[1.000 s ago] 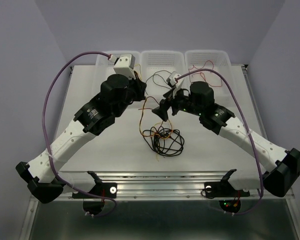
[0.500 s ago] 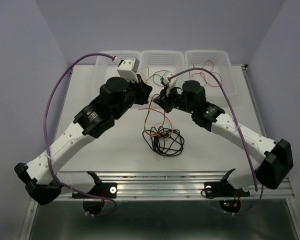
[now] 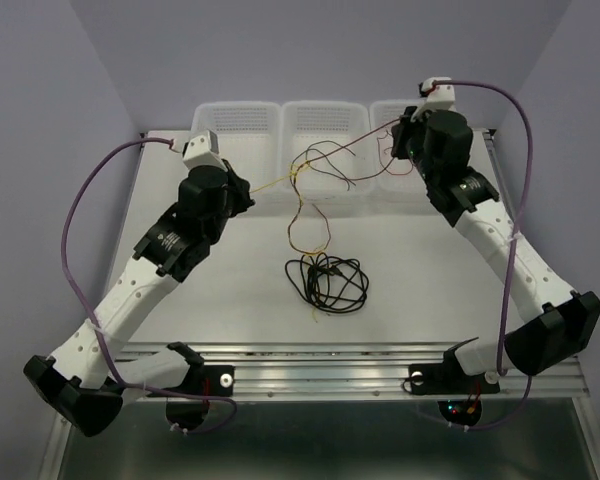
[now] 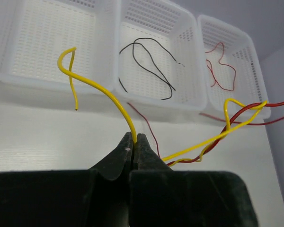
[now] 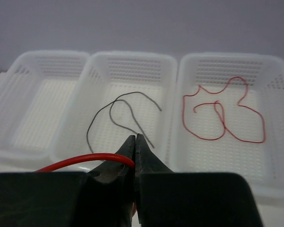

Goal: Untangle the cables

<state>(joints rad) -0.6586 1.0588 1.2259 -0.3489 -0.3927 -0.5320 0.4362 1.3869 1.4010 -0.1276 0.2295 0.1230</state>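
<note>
Left gripper (image 4: 135,138): clenched on yellow cable (image 4: 102,90). Right gripper (image 5: 135,139): clenched on red cable (image 5: 85,160). Both cables span upper centre of the top view, twisted together; black coil (image 3: 325,283) lies mid-frame. Risk: pulling apart may cinch the twist, or slip a thin wire free.

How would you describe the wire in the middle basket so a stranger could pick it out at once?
At the far edge of the table stand three white baskets. In the middle basket one wire lies looped on the floor. It is the black wire; the right-hand basket holds a red wire.
</note>
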